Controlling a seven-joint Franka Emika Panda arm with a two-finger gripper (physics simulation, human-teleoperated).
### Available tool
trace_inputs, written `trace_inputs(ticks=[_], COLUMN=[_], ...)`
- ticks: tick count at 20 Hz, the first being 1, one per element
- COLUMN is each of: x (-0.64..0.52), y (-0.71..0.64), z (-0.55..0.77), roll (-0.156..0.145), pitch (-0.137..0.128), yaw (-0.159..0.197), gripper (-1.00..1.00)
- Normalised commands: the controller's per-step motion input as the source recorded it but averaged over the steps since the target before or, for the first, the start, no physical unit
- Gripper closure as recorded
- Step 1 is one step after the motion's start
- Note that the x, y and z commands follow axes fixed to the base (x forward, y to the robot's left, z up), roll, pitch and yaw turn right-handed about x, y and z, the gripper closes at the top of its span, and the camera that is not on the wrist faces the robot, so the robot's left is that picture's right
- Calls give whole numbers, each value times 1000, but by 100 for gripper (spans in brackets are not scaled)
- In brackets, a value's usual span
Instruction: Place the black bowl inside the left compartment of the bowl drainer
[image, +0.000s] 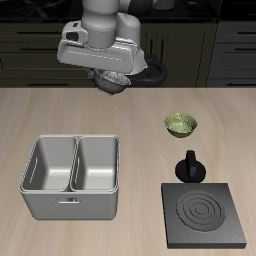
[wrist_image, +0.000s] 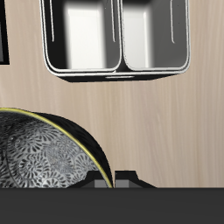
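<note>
You've got light wood table (image: 60, 115), dark cabinets behind. No labels readable. Gripper (image: 112, 80) clamps black bowl (wrist_image: 48, 157), high, well back of drainer (image: 72, 205).

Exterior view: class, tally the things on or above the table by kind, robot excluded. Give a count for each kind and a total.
Bowls: 2, the black bowl and the green bowl
Bowl drainer: 1
Stove plate: 1
Small black knobbed object: 1
Total: 5

Even bright light, sharp, soft shadows
</note>
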Motion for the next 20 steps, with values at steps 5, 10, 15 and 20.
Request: trace_inputs(ticks=[5, 10, 15, 20], x=[233, 245, 329, 298], y=[-65, -45, 41, -77], z=[147, 76, 114, 92], roll=[-8, 18, 58, -12], pitch=[-6, 14, 11, 6], yaw=[-13, -13, 15, 10], gripper=[100, 100, 100, 100])
